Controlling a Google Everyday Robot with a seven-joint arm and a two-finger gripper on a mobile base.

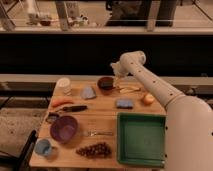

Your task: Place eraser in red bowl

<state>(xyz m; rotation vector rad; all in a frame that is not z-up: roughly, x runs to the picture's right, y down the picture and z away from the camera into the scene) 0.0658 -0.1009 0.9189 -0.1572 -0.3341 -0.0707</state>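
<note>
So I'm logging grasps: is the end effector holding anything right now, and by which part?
No, it holds nothing. The end effector hangs just right of the red bowl at the table's far edge; the eraser is visible in the bowl.

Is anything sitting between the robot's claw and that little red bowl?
Nothing visible does. The gripper hangs just right of the red bowl, with no object between them. The eraser itself can be made out in the bowl.

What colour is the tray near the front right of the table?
Green tray, clearest in the camera view; the gripper hangs far from it, by the red bowl.
</note>
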